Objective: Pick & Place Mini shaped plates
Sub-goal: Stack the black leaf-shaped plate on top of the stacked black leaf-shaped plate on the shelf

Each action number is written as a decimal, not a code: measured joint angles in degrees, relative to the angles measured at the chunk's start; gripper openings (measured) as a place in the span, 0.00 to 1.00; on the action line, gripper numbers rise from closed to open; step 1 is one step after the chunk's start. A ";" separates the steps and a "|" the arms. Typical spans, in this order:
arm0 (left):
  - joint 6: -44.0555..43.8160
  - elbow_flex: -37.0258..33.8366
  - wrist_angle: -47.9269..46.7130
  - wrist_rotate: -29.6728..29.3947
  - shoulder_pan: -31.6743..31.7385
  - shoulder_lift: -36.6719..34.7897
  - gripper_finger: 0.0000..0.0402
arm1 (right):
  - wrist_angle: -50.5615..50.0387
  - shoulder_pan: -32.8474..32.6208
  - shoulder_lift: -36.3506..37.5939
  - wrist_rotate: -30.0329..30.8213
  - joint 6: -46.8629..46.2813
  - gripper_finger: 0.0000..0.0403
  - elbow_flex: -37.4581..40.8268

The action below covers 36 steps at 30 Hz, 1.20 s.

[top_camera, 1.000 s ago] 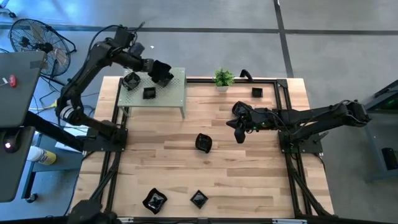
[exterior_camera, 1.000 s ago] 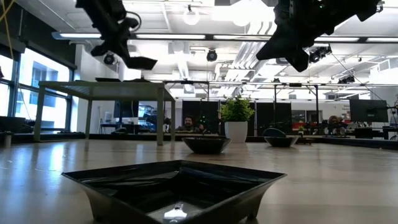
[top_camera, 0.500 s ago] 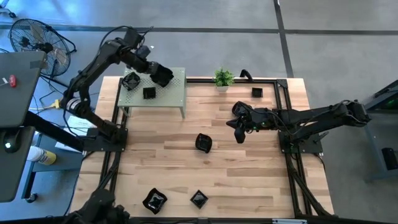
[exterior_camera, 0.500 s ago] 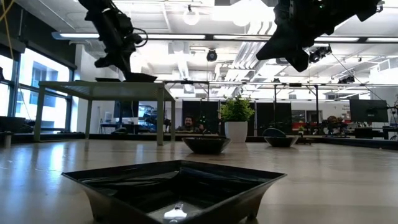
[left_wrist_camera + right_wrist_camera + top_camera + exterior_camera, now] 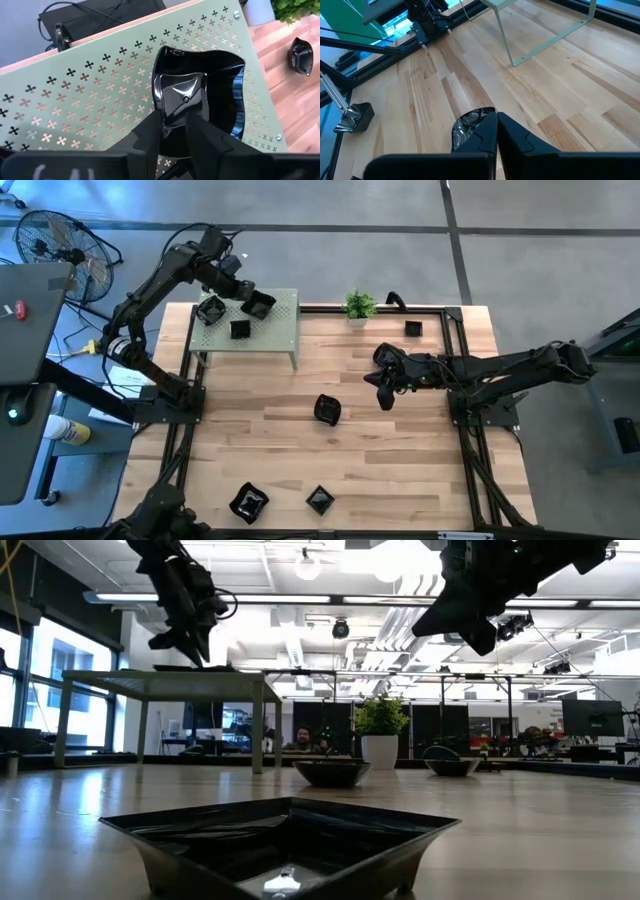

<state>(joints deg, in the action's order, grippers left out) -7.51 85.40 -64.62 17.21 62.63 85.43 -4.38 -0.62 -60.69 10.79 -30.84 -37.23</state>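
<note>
My left gripper point(image 5: 175, 137) is open over the green perforated shelf point(image 5: 280, 325) at the table's far left. A glossy black mini plate point(image 5: 197, 95) lies flat on the shelf, and the fingers stand on either side of its near rim. Two more black plates point(image 5: 211, 310) point(image 5: 239, 330) rest on the shelf. My right gripper point(image 5: 385, 395) hangs shut above the middle right of the table. A black plate point(image 5: 327, 409) lies on the wood below and ahead of it. My left gripper comes at the plate slanting down, one finger point(image 5: 147, 140) on each side of the plate's near rim point(image 5: 175, 127). I cannot tell whether they touch it. The plate rests on the shelf by its base.
Black plates lie on the table at the far right point(image 5: 413, 329) and by the near edge point(image 5: 248, 502) point(image 5: 319, 500). One of these fills the low view's foreground point(image 5: 285, 840). A small potted plant point(image 5: 359, 305) stands at the far edge. A dark frame point(image 5: 455, 380) borders the table.
My left gripper has come down toward the shelf with the black plate and set it flat on the shelf top. It has then opened and let go. My right arm has kept still.
</note>
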 joint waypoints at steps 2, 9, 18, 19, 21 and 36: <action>0.13 0.70 -0.28 0.03 0.00 0.00 0.24 | 0.00 0.00 0.00 0.00 -0.02 0.00 0.00; 4.30 7.66 -3.33 -1.01 -2.59 -0.25 0.19 | -0.02 0.00 0.00 -1.46 -0.15 0.01 -0.02; 0.25 8.33 7.30 -8.71 -17.42 -4.97 0.01 | -0.15 2.44 1.20 1.56 -2.93 0.01 -0.02; -0.09 8.33 9.73 -9.15 -19.73 -5.25 0.02 | -0.25 3.37 1.20 1.59 -3.92 0.02 -0.04; -0.42 8.35 14.70 -10.23 -24.44 -5.57 0.02 | -0.71 5.55 1.20 1.12 -5.80 0.04 -0.04; -9.17 -14.19 54.30 -11.84 -46.42 -6.42 0.00 | -18.00 19.84 5.67 -0.88 -11.00 0.29 -0.04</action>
<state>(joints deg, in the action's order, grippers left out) -16.68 71.21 -10.32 5.37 16.21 79.01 -22.38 19.22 -55.02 9.90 -41.83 -37.28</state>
